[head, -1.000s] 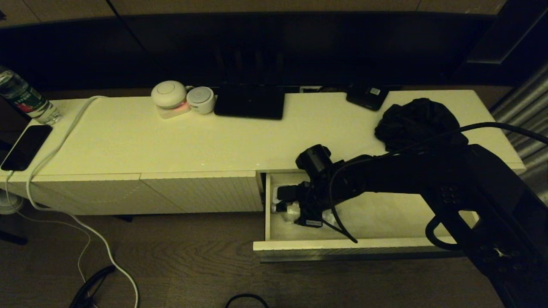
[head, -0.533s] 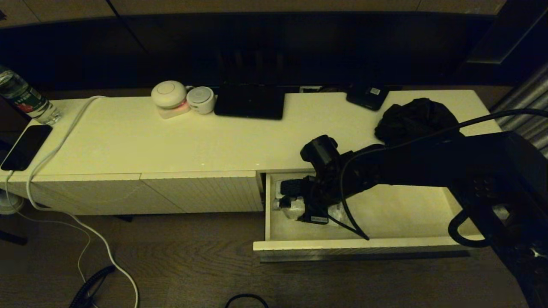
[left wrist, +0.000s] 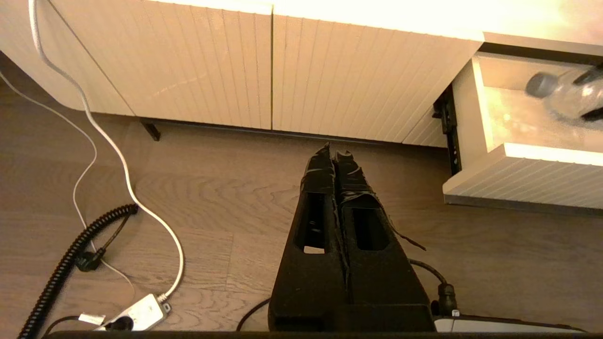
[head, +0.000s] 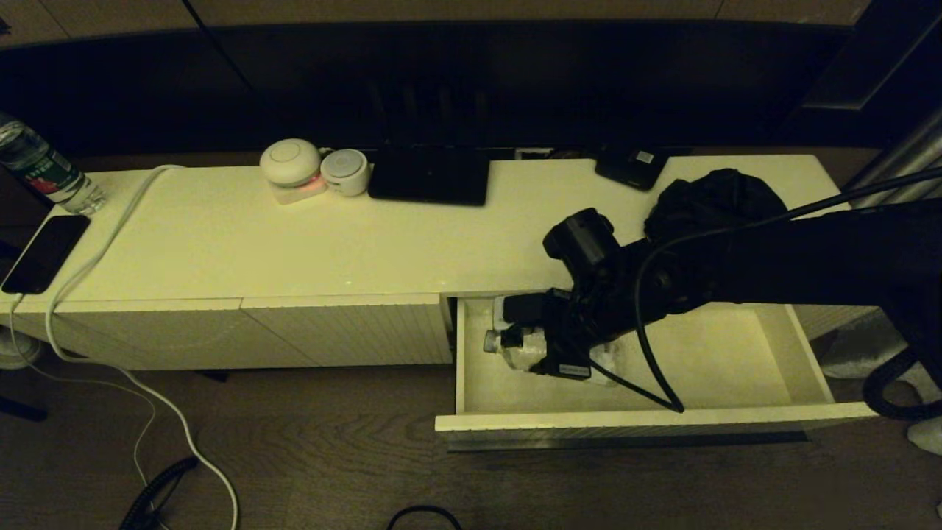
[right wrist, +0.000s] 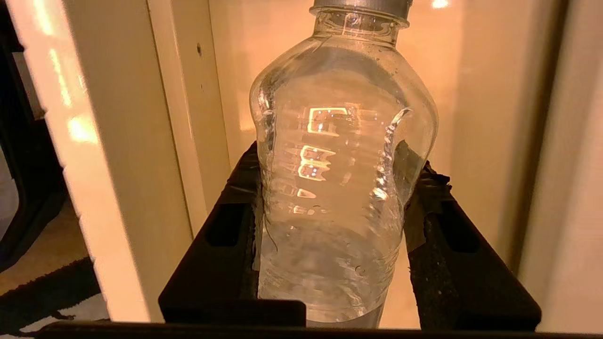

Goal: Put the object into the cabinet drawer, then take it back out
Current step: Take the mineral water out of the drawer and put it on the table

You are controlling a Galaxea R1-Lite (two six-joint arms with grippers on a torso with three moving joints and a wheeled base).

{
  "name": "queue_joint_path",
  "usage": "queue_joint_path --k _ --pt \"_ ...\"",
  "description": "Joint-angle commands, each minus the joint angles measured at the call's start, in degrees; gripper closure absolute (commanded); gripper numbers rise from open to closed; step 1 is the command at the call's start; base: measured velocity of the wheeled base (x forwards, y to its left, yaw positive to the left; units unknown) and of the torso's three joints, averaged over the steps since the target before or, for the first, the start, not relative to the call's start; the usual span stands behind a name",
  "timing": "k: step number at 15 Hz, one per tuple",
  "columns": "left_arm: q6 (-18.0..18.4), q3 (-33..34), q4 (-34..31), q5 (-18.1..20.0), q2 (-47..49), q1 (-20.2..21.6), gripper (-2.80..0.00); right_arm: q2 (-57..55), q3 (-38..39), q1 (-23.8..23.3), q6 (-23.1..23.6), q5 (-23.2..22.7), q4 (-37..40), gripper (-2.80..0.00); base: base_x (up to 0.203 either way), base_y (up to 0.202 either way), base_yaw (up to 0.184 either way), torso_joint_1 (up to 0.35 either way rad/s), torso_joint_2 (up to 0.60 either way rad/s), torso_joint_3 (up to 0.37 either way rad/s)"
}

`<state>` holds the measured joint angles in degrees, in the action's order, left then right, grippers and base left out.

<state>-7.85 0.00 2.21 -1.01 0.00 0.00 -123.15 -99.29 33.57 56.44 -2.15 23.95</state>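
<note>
The right gripper (head: 524, 346) reaches into the open cabinet drawer (head: 647, 421), its jaws clamped on either side of a clear plastic bottle (right wrist: 337, 188). The bottle lies on its side between the jaws, its grey cap (head: 491, 341) pointing away from them toward the drawer's end wall. Whether the bottle rests on the drawer floor or hangs just above it cannot be told. The drawer stands pulled out from the cabinet (head: 331, 250). The left gripper (left wrist: 337, 160) hangs over the wooden floor (left wrist: 212, 202) in front of the cabinet's ribbed panels, jaws pressed together with nothing between them.
</note>
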Motion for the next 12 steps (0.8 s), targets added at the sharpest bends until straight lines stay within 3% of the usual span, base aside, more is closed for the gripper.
queue_joint_path --k 1,9,12 --pt "-0.06 0.0 0.08 -0.04 -0.09 0.0 0.0 3.59 0.96 -0.23 0.39 0.08 0.26 0.0 0.0 0.0 0.0 0.0 0.0 0.0" --pt "-0.06 0.0 -0.01 -0.04 -0.09 0.0 0.0 22.53 13.88 -2.6 -0.1 1.1 -0.2 0.0 0.0 0.0 0.0 0.0 0.0 0.0" --pt "-0.06 0.0 0.08 -0.04 -0.09 0.0 0.0 26.69 15.63 -2.78 -8.16 7.19 -3.18 0.0 0.0 0.0 0.0 0.0 0.0 0.0"
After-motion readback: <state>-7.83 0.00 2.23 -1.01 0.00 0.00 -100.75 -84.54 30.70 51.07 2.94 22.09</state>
